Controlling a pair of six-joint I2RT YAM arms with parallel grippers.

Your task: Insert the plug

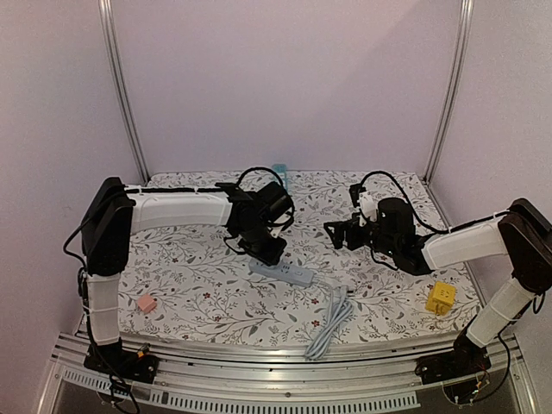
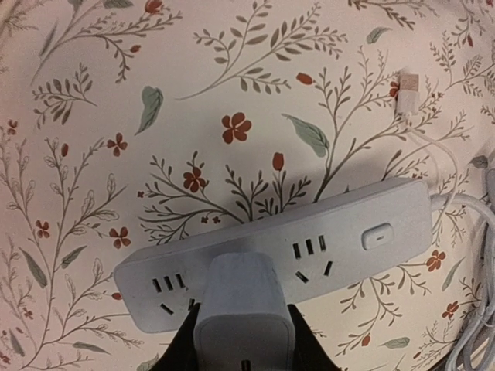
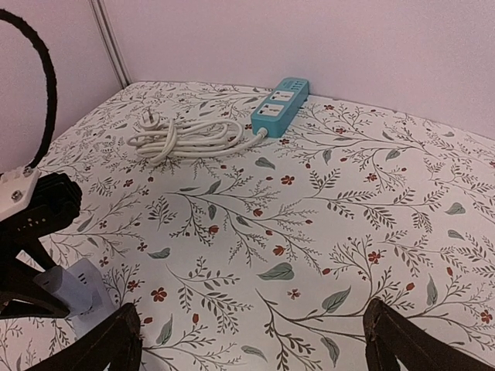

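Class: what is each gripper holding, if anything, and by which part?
The left gripper clamps the white plug by its two sides, at the power strip. The right gripper is open, holding nothing.

No words or numbers can be read anywhere. The white power strip [image 2: 147, 270] has only a tiny short line on its button [image 2: 377, 236].

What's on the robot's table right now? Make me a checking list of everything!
Surface: flowery tablecloth, lying flat.
Job's things: white power strip; white plug at its middle socket, seating unclear.
Clutter: pink block, yellow cube, teal power strip.
Grippers: left gripper shut on the white plug; right gripper open, empty.
Cables: white cord bundled toward the near edge; coiled cord beside the teal power strip.
Surroundings: plain walls, metal posts.
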